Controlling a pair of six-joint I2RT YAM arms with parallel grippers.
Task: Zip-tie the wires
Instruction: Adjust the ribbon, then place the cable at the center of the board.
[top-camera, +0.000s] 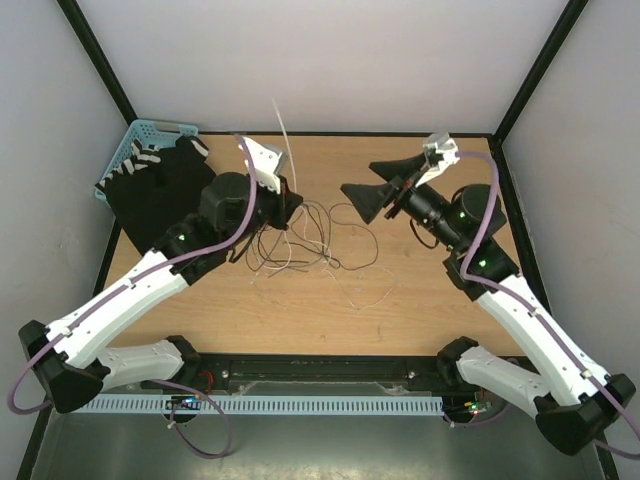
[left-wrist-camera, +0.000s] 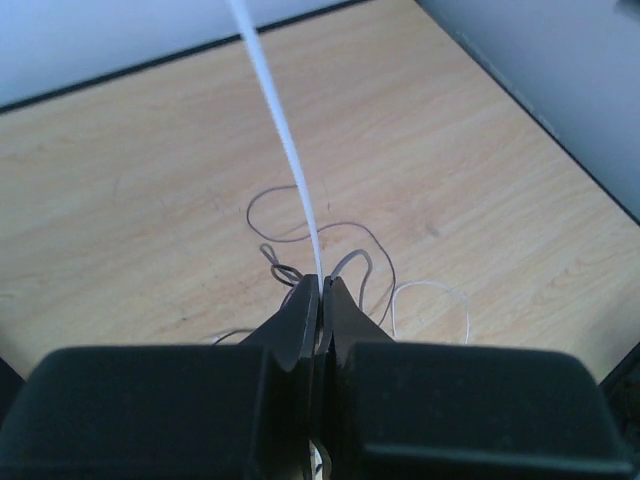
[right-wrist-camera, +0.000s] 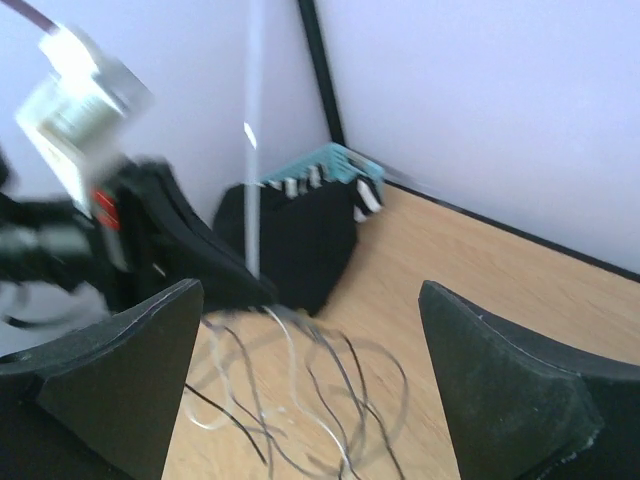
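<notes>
The wooden bench (top-camera: 420, 300) fills the scene, with grey walls around it. My two white arms reach in from the near edge, the left arm (top-camera: 130, 290) angling right, the right arm (top-camera: 520, 300) angling left. A black cloth (top-camera: 160, 195) lies at the far left corner, its white-striped edge against a teal basket (top-camera: 150, 130).

My right gripper (top-camera: 357, 177) (right-wrist-camera: 310, 288) is raised right of centre, its black fingers spread wide and holding nothing, pointing toward my left one. My left gripper (top-camera: 285, 200) (left-wrist-camera: 322, 285) sits left of centre, pressed together and pinching the lower end of the zip tie.

The wires (top-camera: 310, 235) (left-wrist-camera: 345, 258) (right-wrist-camera: 320, 380) lie mid-bench as a loose, curling black tangle, just beneath and in front of my left gripper, between the two grippers.

The zip tie (top-camera: 283, 140) (left-wrist-camera: 285, 140) (right-wrist-camera: 253, 150), a thin white strip, rises nearly upright from my left fingertips, leaning slightly away from me, above the wires. From the right wrist it looks blurred.
</notes>
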